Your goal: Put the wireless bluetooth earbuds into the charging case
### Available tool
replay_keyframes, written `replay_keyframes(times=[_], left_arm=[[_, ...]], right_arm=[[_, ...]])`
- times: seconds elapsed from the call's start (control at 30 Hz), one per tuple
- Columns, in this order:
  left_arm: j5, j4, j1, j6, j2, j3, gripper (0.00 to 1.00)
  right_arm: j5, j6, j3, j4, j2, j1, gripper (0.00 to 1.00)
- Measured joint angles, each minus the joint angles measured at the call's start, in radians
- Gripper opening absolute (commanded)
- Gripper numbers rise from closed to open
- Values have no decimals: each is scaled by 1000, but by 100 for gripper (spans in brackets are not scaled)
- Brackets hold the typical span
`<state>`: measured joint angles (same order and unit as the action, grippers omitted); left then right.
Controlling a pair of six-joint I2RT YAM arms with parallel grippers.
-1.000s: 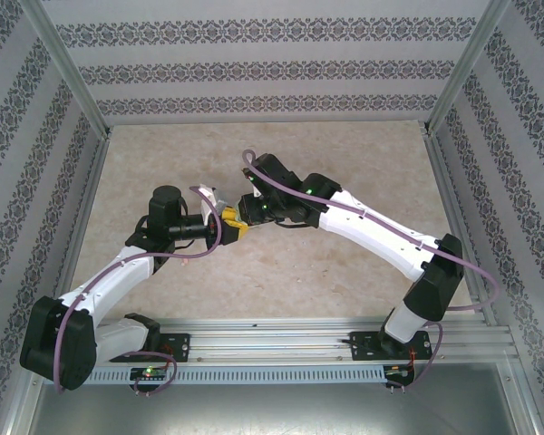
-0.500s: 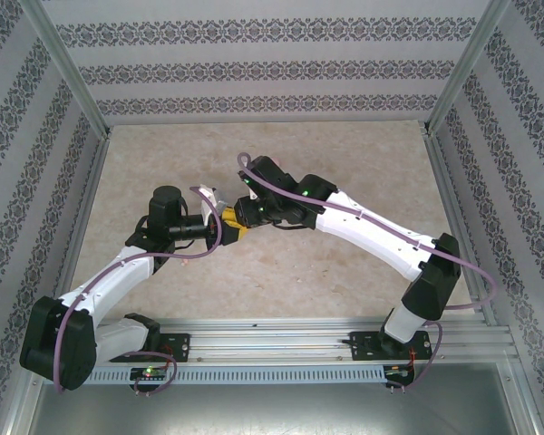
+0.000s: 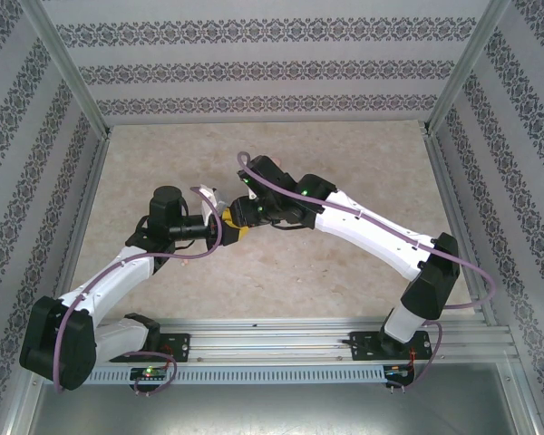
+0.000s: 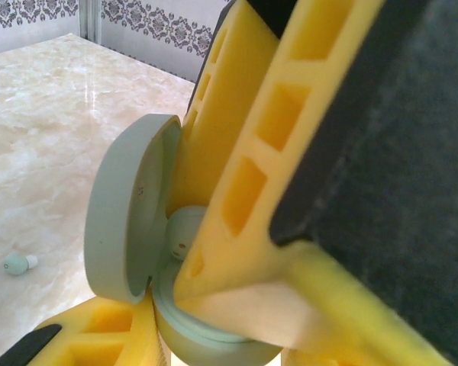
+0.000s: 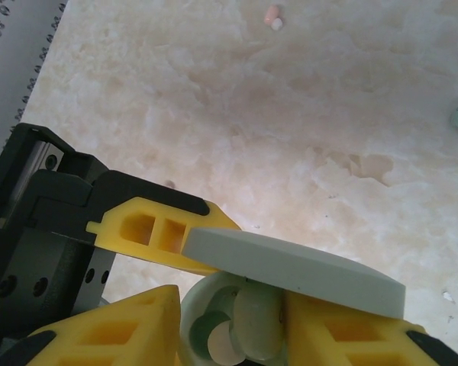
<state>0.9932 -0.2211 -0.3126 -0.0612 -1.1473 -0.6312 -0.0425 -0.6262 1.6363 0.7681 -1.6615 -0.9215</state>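
From above, the two white arms (image 3: 372, 231) meet a little left of the middle of the pale marbled surface (image 3: 299, 281). The left pincer (image 3: 223, 227) and right pincer (image 3: 239, 216) are tip to tip, and what lies between them is too small to make out.

In the left wrist view, the left pincer pinches a mint green oval plastic charging case (image 4: 214, 345). Its lid (image 4: 126, 221) is swung open and stands upright. A mint green pebble-like plastic earbud (image 4: 182, 232) sits in the case's cup beside a ribbed yellow finger. A second mint green earbud (image 4: 17, 264) lies on the surface, well apart.

In the right wrist view, the right pincer's fingers stand either side of the cup. One touches the bud, but I cannot tell whether they squeeze it. A pale pink earbud (image 5: 272, 14) lies on the surface well apart from the case.
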Motion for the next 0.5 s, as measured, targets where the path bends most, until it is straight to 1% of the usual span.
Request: replay_keyframes(times=[0.5], left_arm=[[1, 0, -1, -4, 0, 0, 14]], right_arm=[[-34, -34, -3, -16, 24, 10, 40]])
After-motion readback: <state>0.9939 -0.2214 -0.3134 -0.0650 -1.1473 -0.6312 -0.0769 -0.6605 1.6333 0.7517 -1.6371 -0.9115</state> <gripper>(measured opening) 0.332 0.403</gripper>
